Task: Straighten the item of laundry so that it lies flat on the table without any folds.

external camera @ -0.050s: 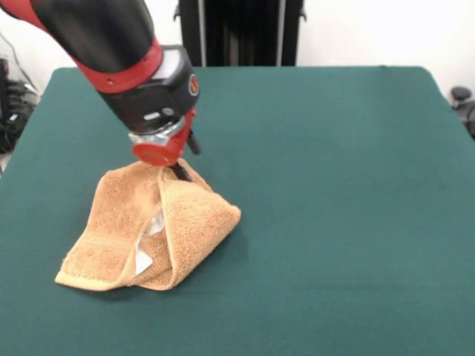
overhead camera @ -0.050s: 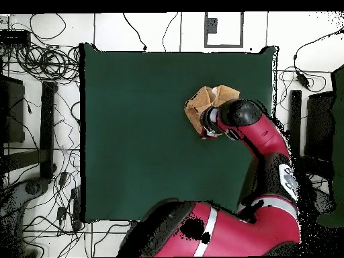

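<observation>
We see the towel [external camera @ -0.050s: 148,230] bunched and folded on the green table [external camera @ -0.050s: 334,185], with its white tag [external camera @ -0.050s: 143,261] showing in the fold. The gripper [external camera @ -0.050s: 178,172] meets the towel at its raised top, directly above the heap; the fingers are open, not closed on the cloth. From the gripper, the towel spreads down toward the table's near edge. Nothing else lies beside the towel.
</observation>
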Motion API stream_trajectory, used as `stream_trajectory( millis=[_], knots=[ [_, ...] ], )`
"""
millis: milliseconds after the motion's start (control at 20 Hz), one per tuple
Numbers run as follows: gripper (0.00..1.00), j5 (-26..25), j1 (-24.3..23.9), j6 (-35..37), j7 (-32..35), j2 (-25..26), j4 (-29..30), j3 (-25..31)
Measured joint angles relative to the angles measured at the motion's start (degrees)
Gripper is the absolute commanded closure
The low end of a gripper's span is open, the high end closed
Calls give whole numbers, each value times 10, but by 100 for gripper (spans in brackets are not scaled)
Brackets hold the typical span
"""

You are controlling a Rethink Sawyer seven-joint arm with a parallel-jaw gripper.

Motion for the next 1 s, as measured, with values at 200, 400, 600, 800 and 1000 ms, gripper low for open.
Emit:
stream_trajectory(
  millis=[200, 400, 600, 800, 1000],
  knots=[
    [0, -105, 11, -43, 0, 12, -28, -35],
    [0, -191, 25, -116, 0, 22, -48, -61],
    [0, -265, 37, -199, 0, 33, -67, -82],
    [0, -319, 38, -263, 0, 44, -89, -96],
    [0, -346, 34, -281, 0, 47, -106, -98]
  ],
)
